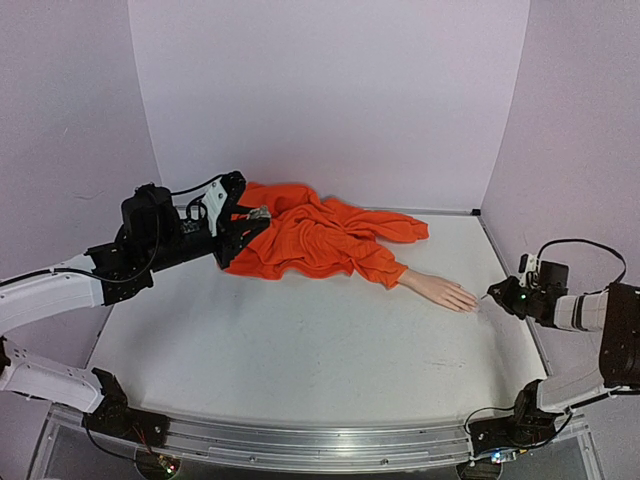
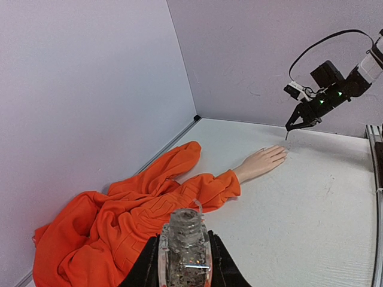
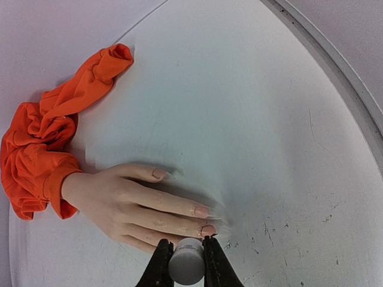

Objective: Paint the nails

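Note:
The pale mannequin hand lies flat on the white table, coming out of an orange sleeve. Its nails show pinkish at the fingertips. My right gripper is shut on a white round cap, just off the fingertips and over the lower fingers' ends. A thin brush points down from it toward the fingertips. My left gripper is shut on an open clear bottle of glittery polish, held above the orange cloth.
Pale walls enclose the table on the left, back and right. A metal rail runs along the near edge, and another edge strip lines the right side. The bunched orange garment covers the back-left of the table.

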Controlling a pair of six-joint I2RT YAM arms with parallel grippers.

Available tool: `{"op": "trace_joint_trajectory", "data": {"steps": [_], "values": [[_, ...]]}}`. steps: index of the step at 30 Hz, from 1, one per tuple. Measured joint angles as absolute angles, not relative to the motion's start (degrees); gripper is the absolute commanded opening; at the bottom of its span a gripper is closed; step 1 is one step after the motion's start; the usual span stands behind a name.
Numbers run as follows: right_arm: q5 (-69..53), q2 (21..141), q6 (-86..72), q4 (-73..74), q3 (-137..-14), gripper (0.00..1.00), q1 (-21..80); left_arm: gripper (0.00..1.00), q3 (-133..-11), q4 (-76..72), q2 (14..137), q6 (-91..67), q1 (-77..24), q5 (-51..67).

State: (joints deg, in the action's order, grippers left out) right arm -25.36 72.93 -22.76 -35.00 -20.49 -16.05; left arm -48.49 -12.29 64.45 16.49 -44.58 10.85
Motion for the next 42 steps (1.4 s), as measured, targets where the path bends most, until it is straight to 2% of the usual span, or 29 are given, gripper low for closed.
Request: {"op": "trace_joint_trajectory", "data": {"steps": [42], "values": [[-25.32, 78.43, -23.81, -37.65, -20.64, 0.00, -16.05, 0.00, -48.49, -12.45, 64.58, 15.00, -44.56, 12.34]]}}
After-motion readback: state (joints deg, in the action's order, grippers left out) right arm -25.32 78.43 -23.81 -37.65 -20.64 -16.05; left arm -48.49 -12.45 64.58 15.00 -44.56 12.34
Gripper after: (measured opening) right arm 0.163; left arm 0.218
